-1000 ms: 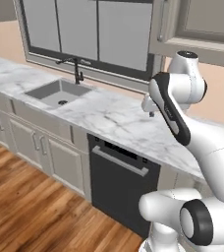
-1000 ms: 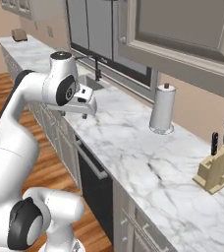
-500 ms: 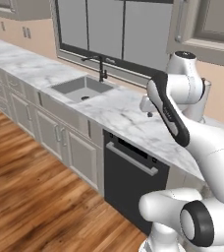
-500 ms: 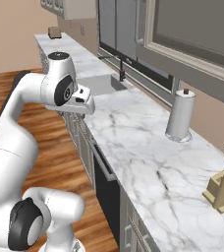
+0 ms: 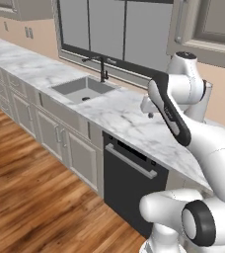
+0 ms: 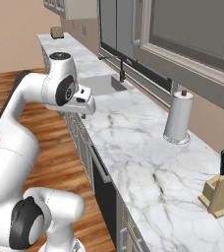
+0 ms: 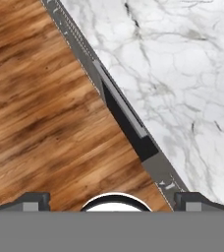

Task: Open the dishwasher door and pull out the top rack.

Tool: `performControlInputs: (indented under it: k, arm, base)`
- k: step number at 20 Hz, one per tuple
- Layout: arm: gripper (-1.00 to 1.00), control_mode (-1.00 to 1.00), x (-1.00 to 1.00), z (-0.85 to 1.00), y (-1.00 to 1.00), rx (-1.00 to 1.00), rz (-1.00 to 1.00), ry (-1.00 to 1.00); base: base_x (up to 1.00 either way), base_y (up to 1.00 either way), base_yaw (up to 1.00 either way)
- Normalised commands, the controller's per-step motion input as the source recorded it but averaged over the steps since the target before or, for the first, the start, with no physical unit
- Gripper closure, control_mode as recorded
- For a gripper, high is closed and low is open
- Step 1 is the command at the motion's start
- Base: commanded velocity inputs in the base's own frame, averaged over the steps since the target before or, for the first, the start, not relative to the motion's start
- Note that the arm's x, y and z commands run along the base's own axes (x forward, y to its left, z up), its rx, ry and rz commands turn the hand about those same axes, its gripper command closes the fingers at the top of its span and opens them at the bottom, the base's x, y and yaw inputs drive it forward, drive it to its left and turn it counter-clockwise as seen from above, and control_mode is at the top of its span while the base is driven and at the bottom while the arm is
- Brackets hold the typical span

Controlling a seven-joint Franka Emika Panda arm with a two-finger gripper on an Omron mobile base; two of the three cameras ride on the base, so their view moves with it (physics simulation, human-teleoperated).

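The dishwasher door (image 5: 127, 190) is a black panel under the marble counter, standing shut, with its long silver bar handle (image 5: 131, 160) across the top. From the right base view the door (image 6: 105, 197) shows edge-on. My gripper (image 5: 148, 109) hangs above the counter's front edge, over the door and well above the handle. Looking straight down, the hand view catches the door's top edge (image 7: 128, 129) and the handle (image 7: 120, 104) running diagonally. My gripper (image 7: 115, 202) is open, its fingertips (image 7: 33, 199) wide apart with nothing between them. The top rack is hidden behind the shut door.
A sink (image 5: 82, 90) with a dark faucet (image 5: 102, 69) lies left of the dishwasher. Light grey cabinet doors (image 5: 80, 158) flank it. A paper towel roll (image 6: 177, 118) and a knife block (image 6: 222, 194) stand on the counter (image 6: 133, 142). Wooden floor (image 5: 30, 197) stretches in front.
The whole picture has shifted as the base drove and turned; the sink and dishwasher now sit further right in the left base view. The arm holds the same pose, gripper still open.
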Motion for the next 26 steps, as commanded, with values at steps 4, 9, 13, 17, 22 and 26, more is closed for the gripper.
performControlInputs:
  k: [4, 9, 13, 17, 22, 26]
  arm:
    - [-1.00, -1.00, 0.00, -0.14, 0.08, -0.02, 0.01, 0.00]
    - [-1.00, -1.00, 0.00, -0.17, 0.35, -0.10, 0.00, -0.02]
    - [-1.00, -1.00, 0.00, -0.22, 0.53, -0.13, 0.00, 0.00]
    - [-1.00, -1.00, 0.00, -0.26, 0.60, -0.13, 0.00, 0.00]
    - [-1.00, -1.00, 0.00, -0.21, 0.54, -0.14, 0.00, 0.00]
    - [-1.00, -1.00, 0.01, -0.16, 0.43, -0.20, 0.00, -0.01]
  base:
    - [0.00, 0.00, 0.00]
    - [0.00, 0.00, 0.00]
    - [0.00, 0.00, 0.00]
    - [0.00, 0.00, 0.00]
    - [0.00, 0.00, 0.00]
    - [0.00, 0.00, 0.00]
